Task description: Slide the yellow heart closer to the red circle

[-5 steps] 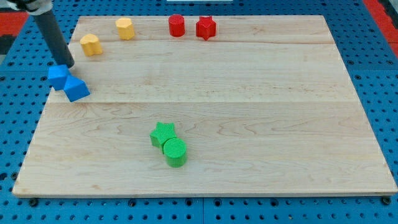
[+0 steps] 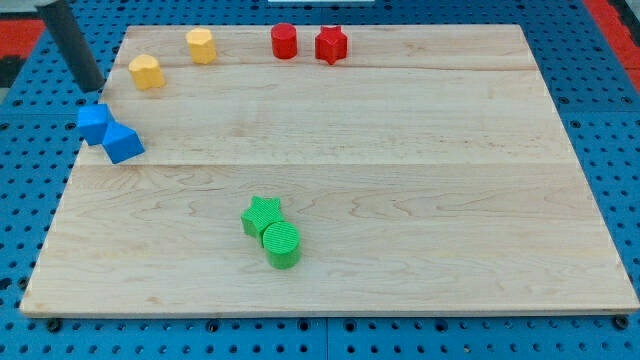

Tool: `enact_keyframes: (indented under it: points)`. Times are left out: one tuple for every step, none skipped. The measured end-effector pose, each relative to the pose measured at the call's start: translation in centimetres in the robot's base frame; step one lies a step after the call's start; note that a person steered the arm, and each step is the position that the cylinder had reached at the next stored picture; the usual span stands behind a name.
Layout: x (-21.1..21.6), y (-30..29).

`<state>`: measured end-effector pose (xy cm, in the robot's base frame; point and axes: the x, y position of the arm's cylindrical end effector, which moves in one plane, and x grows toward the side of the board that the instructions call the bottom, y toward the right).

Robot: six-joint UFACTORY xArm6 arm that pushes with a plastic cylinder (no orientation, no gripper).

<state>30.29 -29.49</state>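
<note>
Approaching is the step in hand, it is judged: in the camera view my tip (image 2: 93, 88) is seen at the view's left edge of the pale wooden worktop (image 2: 400, 180), left of the yellow heart-shaped block (image 2: 147, 72) and above the two blue blocks (image 2: 108, 133). No end effector is fitted, only a bare rod. The red circular block (image 2: 285, 41) sits well apart, rightwards. Next, a push from the heart's left is called for. Compared with earlier, the tip has been drawn up-left, off the blue blocks.
</note>
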Motion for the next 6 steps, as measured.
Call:
enact_keyframes:
  points:
    - [-0.4,2.9]
    - [-1.0,5.6]
    - [-1.1,11.2]
    - [-1.1,16.2]
    - [-1.1,19.4]
    - [0.0,16.5]
